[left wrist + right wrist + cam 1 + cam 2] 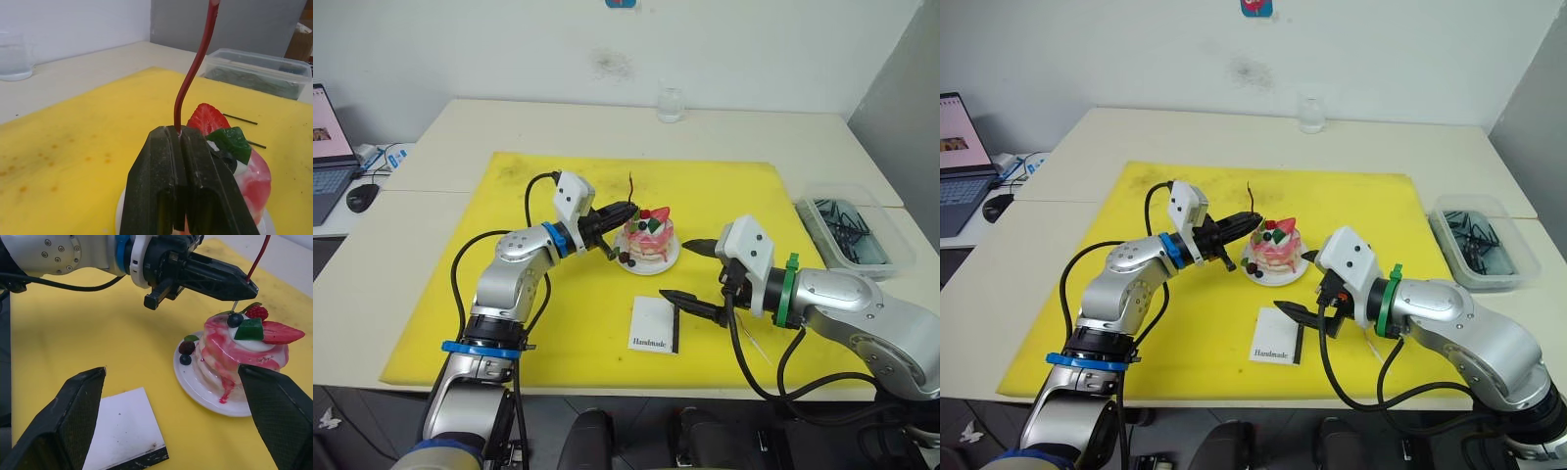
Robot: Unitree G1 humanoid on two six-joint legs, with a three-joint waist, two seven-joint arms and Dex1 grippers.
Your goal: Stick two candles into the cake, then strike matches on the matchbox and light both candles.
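Left gripper (625, 209) is clenched on a candle (194, 68) near its pale lower end, tip poised over the left edge of the cake (649, 238) at mid-mat. The candle looks very thin, wavy, probably waxy and brittle; holding low keeps it from bending as it goes into the soft top. Matchbox (655, 324) lies flat just near of the cake's plate (195, 382). Right gripper (697, 274) hangs released, jaws wide, between matchbox and cake. Two matches (239, 119) lie on the mat right of the cake: light, easily snapped.
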